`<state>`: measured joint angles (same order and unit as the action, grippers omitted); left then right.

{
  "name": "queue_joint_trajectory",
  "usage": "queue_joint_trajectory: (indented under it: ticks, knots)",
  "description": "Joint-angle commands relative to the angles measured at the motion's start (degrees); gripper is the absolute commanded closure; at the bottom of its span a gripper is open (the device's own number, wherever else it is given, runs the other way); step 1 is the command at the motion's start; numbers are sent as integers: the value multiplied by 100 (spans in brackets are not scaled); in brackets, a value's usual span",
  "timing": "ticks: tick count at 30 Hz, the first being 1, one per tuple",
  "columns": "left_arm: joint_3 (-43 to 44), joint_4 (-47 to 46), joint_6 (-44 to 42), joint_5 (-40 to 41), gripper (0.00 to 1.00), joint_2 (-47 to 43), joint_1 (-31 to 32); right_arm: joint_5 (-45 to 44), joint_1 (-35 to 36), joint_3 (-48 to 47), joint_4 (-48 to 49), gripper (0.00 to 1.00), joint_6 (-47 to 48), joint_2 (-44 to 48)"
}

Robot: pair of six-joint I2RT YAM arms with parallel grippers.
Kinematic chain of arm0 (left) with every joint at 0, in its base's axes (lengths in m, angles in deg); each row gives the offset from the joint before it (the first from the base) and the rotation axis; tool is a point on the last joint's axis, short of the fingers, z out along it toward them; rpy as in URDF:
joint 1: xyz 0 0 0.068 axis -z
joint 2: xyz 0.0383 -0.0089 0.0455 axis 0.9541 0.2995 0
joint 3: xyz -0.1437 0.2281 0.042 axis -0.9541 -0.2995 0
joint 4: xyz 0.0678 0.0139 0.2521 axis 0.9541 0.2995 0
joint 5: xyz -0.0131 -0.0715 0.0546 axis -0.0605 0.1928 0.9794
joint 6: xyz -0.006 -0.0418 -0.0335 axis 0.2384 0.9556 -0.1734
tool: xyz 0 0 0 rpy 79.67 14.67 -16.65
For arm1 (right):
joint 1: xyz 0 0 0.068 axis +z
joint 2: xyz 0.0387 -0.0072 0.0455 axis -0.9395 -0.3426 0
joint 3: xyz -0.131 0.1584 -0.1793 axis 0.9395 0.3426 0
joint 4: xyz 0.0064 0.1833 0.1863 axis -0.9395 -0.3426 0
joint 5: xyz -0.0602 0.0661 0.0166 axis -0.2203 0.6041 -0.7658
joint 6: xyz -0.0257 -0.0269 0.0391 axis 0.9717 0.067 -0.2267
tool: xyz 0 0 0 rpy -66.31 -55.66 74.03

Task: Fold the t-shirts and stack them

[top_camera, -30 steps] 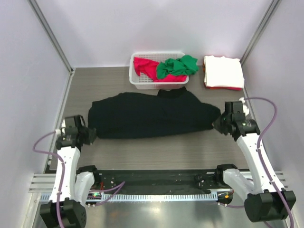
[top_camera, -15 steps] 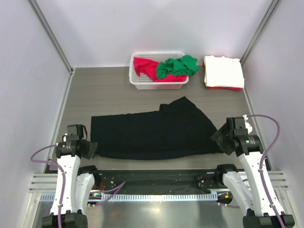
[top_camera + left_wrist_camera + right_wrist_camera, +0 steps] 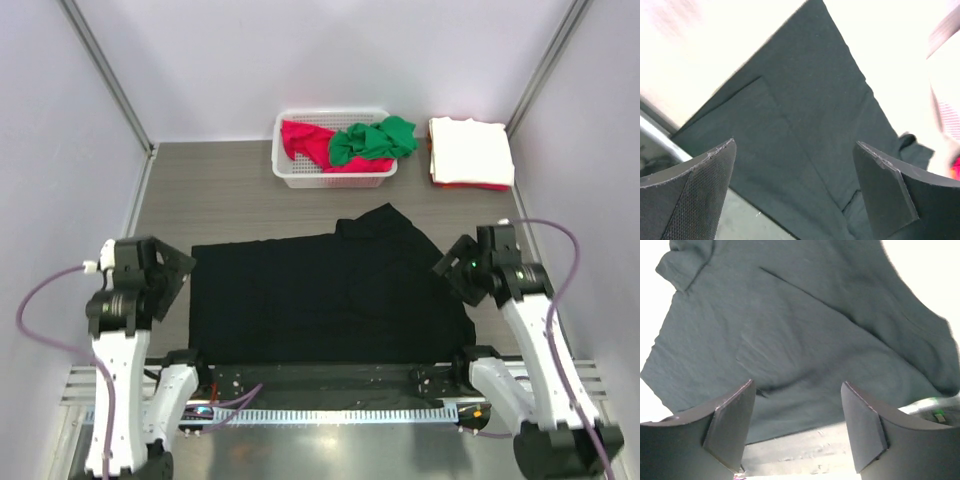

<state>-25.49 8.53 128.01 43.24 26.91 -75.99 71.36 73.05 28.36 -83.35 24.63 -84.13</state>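
Note:
The black t-shirt [image 3: 330, 295] lies spread flat on the table, its lower hem along the left side. My left gripper [image 3: 177, 279] hangs just off the shirt's left edge, open and holding nothing. In the left wrist view the gripper [image 3: 795, 145] has its jaws wide apart above the black cloth [image 3: 805, 115]. My right gripper [image 3: 452, 278] hovers over the shirt's right edge, also open and empty. The right wrist view has the gripper [image 3: 797, 385] above the shirt's right side. Red [image 3: 300, 138] and green [image 3: 372, 140] t-shirts lie crumpled in the basket.
The white lattice basket [image 3: 335, 180] stands at the back centre. A folded white t-shirt [image 3: 470, 148] rests on a red one [image 3: 485, 186] at the back right. Metal frame posts and grey walls close in both sides.
Both grippers dragged the black shirt toward the near edge, then opened and let go. The shirt now lies flat, and both grippers are clear of it.

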Motion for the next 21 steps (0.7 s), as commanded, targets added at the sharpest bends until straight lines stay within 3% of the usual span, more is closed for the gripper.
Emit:
queue_joint_trajectory:
  ticks: [1,3,7,13,21]
  knots:
    - [-170,-1409,-657,-380,0,1215,61,538,68,-296,1496,27,442,-1277]
    - [-74,-2016,-1015,-722,1,2099,61,548,174,-629,2126,31,504,-2179]
    - [365,-2369,-1623,-662,2,3367,43,547,411,-1760,2684,36,688,-3851]
    - [638,-2730,-2133,-848,2,4284,43,425,491,-3211,2930,44,961,-5899]
    - [612,-3028,-2222,-1058,3,4908,-282,328,517,-3680,3176,48,1233,-7010]
